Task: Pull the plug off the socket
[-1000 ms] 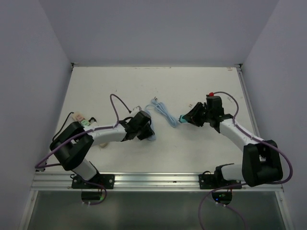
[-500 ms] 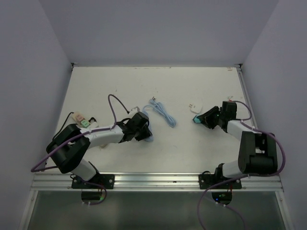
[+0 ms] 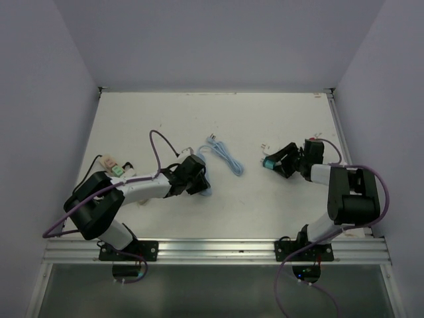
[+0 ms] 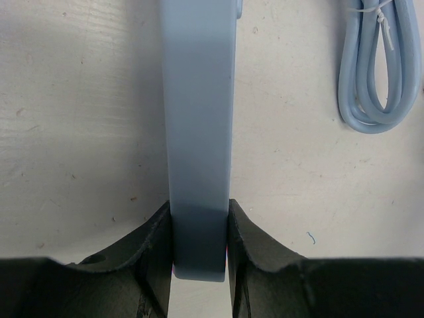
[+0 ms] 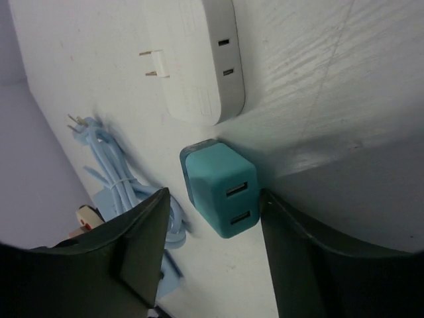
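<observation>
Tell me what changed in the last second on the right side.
The right gripper drew back rightward, taking the teal plug along, then opened; the plug now lies between its fingers, beside the white adapter. The left gripper stays shut on the blue socket strip; the blue cable hasn't moved.

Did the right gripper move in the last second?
Yes. In the top view the right gripper has drawn back to the right, away from the blue cable coil.
</observation>
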Available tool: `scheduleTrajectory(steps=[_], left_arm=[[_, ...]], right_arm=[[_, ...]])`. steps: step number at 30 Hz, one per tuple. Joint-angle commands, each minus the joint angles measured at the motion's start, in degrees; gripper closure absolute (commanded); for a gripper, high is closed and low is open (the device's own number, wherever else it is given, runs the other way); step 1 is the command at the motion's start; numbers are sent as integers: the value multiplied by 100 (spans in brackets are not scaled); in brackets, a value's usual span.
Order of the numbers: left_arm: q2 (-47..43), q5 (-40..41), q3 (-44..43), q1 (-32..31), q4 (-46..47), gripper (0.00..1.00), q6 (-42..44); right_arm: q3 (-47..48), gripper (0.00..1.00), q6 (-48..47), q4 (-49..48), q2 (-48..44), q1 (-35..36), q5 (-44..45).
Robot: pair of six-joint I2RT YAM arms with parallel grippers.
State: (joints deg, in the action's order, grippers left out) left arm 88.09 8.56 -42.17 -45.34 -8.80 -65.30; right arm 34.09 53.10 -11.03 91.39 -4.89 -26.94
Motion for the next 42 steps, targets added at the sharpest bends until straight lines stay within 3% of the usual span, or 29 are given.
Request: scheduleTrajectory(steps=[1,4,9,14,22,30,34,36,37,39,40,42], left_arm=[[-3,50,244,52,-281,100,237],[-3,-12,288,43,-193,100,263],[15,-117,315,52,-70,100,316],[-38,-249,420,52,202,100,377],[-56,-521,543,52,589,100,527],[41,-855,623,52,1231,100,658],[164,-1128,588,113,1450,100,694],[287,-1251,500,174,1521,100,764],[400,-1277,439,192,1539,100,799],[568,-1339,150,236,1530,100,974],[760,-1356,26,254,1487,100,1036],[972,-1514,-378,341,1477,100,1220]], right_arm=[[221,36,-423,757,-95,5,461],[370,27,-686,1389,-367,5,759],[616,23,-1178,2130,-1123,128,1339],[1178,22,-2012,2851,-1396,1181,1928],[2075,20,-2655,2834,-756,2771,2158],[2884,21,-2928,2860,519,3450,2500],[3034,28,-2955,2861,845,3529,2518],[3060,38,-2955,2860,906,3530,2509],[3095,50,-2955,2860,915,3530,2518],[3148,62,-2972,2860,950,3521,2509],[3183,78,-2972,2860,976,3529,2518],[3358,92,-2946,2895,1099,3521,2527]])
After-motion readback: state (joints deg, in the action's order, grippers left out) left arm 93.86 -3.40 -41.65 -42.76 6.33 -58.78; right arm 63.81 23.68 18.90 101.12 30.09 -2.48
